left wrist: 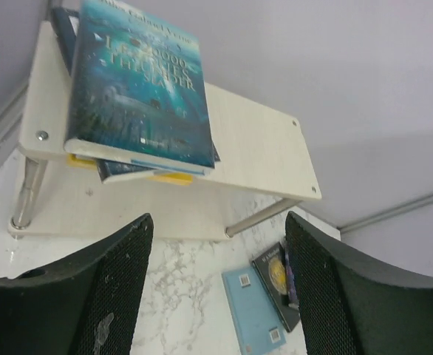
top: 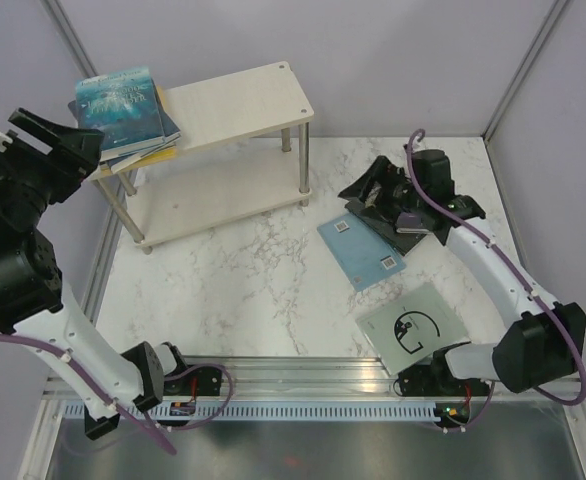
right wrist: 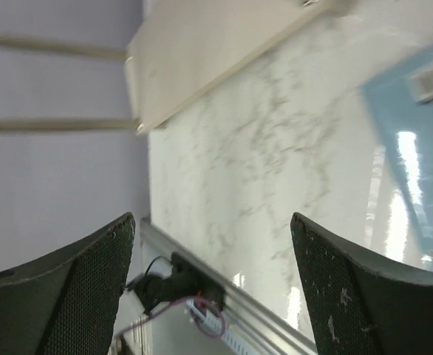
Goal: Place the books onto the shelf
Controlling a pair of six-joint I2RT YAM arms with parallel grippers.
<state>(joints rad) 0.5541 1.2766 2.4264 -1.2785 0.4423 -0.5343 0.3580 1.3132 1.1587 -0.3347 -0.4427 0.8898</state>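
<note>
Your left gripper (left wrist: 218, 219) and right gripper (right wrist: 213, 218) gape empty. Lower right, the grey book (top: 413, 328) shows a black "G"; the title on the teal book (top: 120, 100) blurs.

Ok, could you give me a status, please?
Left gripper, right gripper open, empty. Book stack on shelf top; blue book, black book, grey book on table. Nothing blocking.

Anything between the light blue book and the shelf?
Nothing: only bare marble table lies between the light blue book and the shelf, as the top view shows.
</note>
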